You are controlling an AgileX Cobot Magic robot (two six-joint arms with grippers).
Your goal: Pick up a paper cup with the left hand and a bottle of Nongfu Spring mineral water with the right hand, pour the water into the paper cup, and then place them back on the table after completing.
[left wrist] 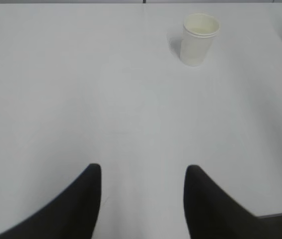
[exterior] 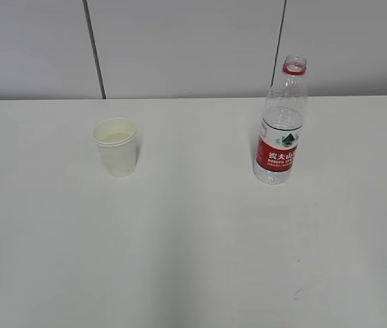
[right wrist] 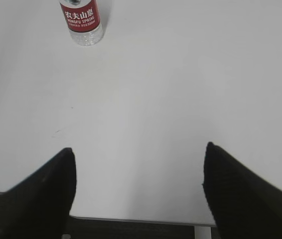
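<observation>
A white paper cup [exterior: 117, 146] stands upright on the white table [exterior: 193, 253] at the left; it also shows in the left wrist view [left wrist: 198, 39], far ahead and right of the fingers. A clear water bottle [exterior: 282, 127] with a red label and a red neck ring, no cap, stands upright at the right; its lower part shows in the right wrist view [right wrist: 82, 21]. My left gripper [left wrist: 142, 172] is open and empty over bare table. My right gripper [right wrist: 138, 152] is open and empty near the table's front edge. Neither arm appears in the exterior view.
A grey panelled wall [exterior: 180, 48] runs behind the table. The table's front edge [right wrist: 141, 219] shows under the right gripper, with dark floor below. A small dark mark [exterior: 296, 294] lies on the tabletop at the front right.
</observation>
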